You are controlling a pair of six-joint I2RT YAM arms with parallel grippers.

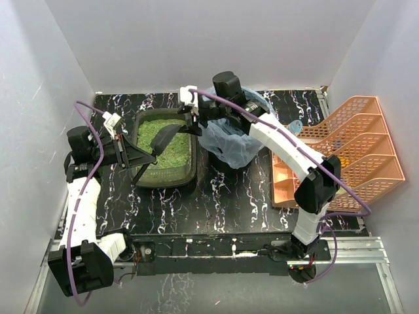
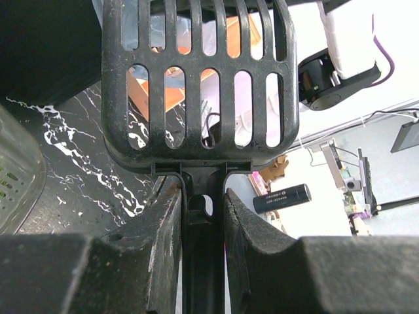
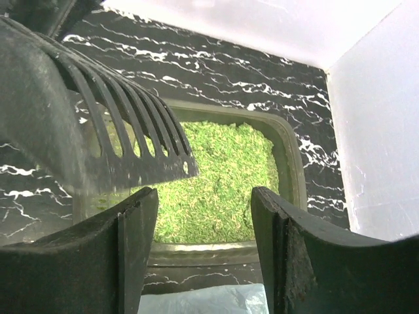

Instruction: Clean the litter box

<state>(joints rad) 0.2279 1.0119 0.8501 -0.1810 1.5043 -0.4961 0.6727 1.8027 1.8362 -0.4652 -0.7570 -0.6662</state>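
The left hand [image 2: 203, 219] is clamping the black slatted scoop [image 2: 196, 140] by its handle, holding it above the litter box [image 1: 195, 161]. The box is sitting on the table [image 1: 239, 196] just left of the blue-bagged bin [image 1: 230, 149]. The right hand [image 3: 204, 219] is hovering by the box's rim, jaws parted, gripping nothing.

The scoop [image 2: 196, 152] is scuffed matt black plastic, the litter box [image 1: 167, 178] smooth plastic, the litter [image 3: 222, 176] granular.

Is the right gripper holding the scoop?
No, the right gripper stands open and empty; the left gripper clamps the scoop by its handle.
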